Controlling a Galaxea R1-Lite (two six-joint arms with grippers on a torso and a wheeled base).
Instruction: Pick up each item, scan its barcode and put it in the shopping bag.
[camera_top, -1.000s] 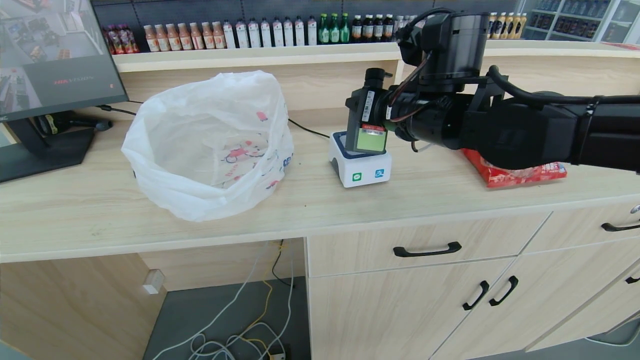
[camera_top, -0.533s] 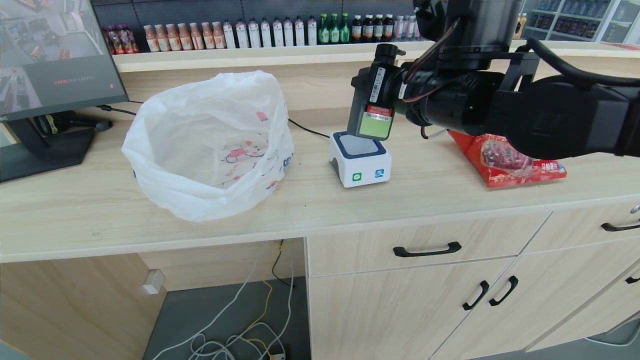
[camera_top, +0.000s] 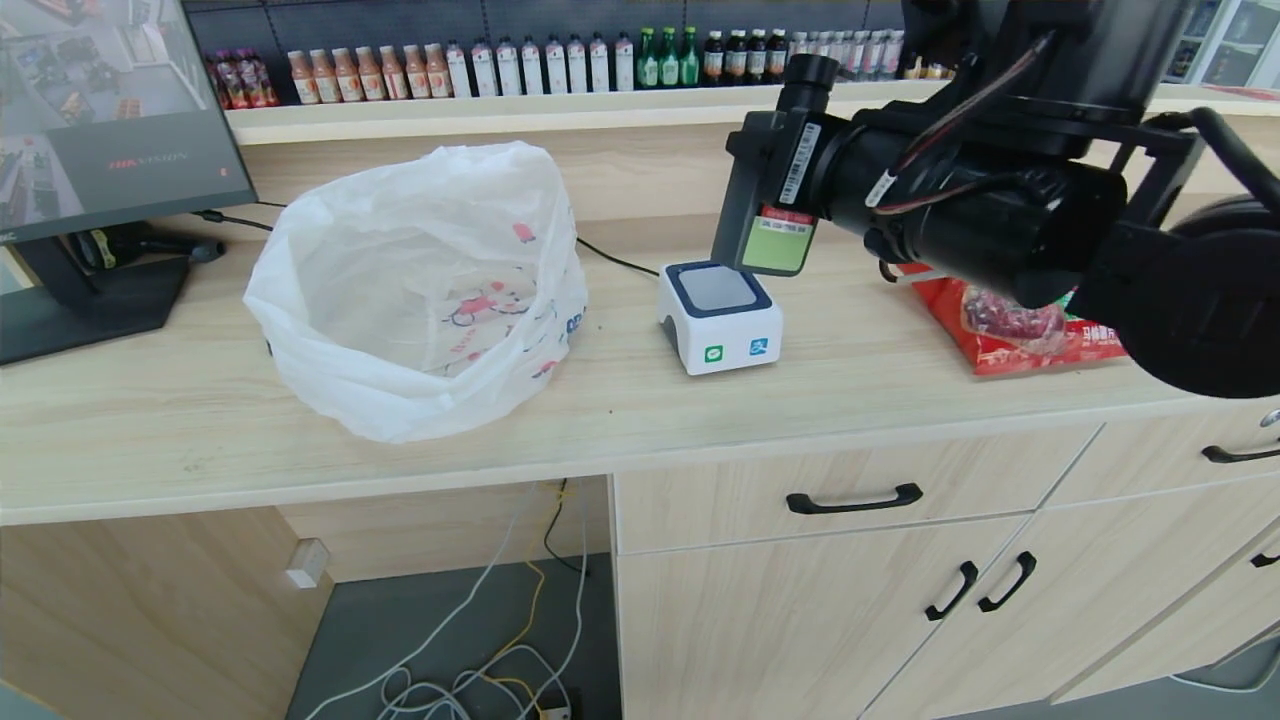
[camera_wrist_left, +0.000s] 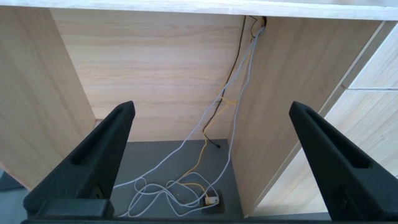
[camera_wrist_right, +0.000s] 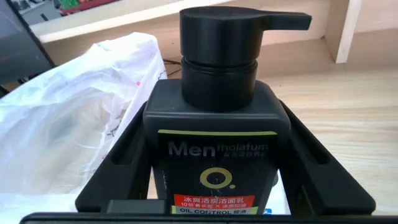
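Our right claw (camera_top: 765, 185) grips the dark pump bottle (camera_top: 775, 245) near upright, raised above the desk (camera_top: 900, 390) just behind the scanner (camera_top: 718, 318). The shopping bag (camera_top: 330, 370) sits to the scanner's left. We judge the carry across risky: a low pass could snag the bag's soft rim and fold it shut. The head view places bottle, scanner and bag, while the right wrist view shows a finger on each flank of the bottle. Our left claw (camera_wrist_left: 211, 109) hangs wide open in front of the desk.
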